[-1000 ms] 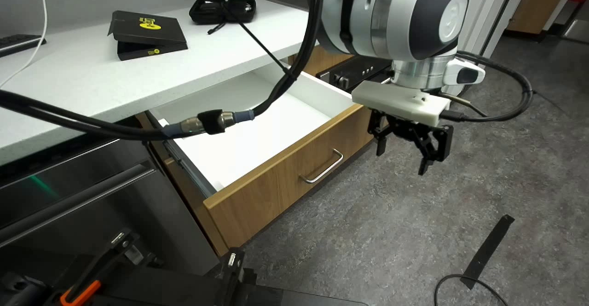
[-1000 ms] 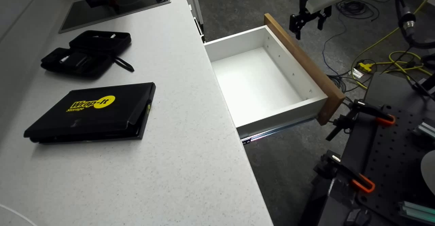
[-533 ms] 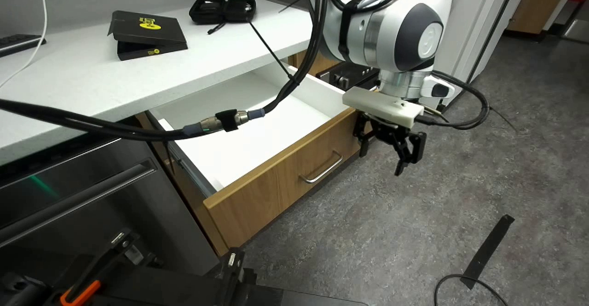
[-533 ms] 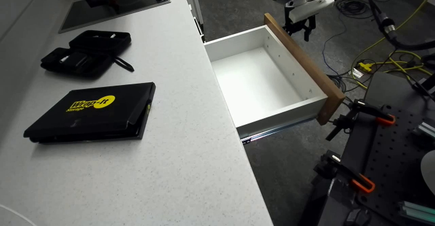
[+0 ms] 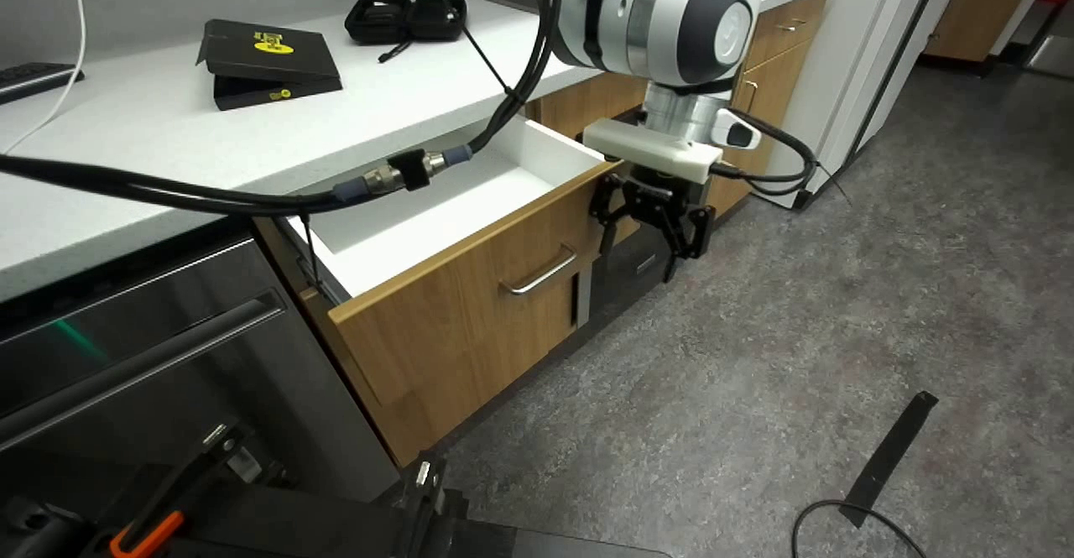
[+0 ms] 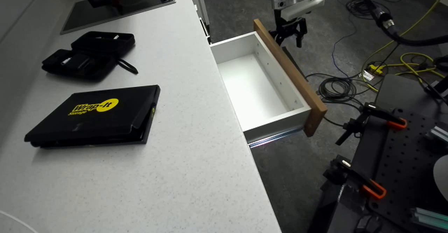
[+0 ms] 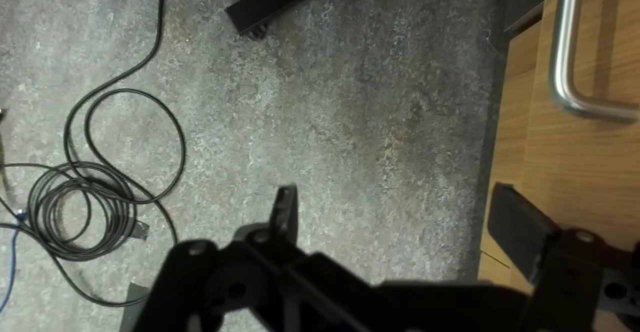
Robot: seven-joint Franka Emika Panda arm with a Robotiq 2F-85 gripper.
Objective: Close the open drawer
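The end effector (image 5: 638, 260), jaws spread and empty, seems to bear against the drawer (image 5: 461, 298) beside its handle (image 7: 565, 32), likely because closing needs only a push.

The drawer (image 6: 252, 89) sticks out from under the counter (image 6: 196, 138), the hand (image 6: 289, 41) near its front (image 6: 290, 68). A black box (image 6: 94, 121) lies on the counter.

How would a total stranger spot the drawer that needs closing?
Find the long white countertop, then, at left in an exterior view, the dark metal appliance under it. Beside that, an oak-fronted drawer with a slim silver handle juts out. It stands open, unlike the shut wooden drawer at the counter's far end.
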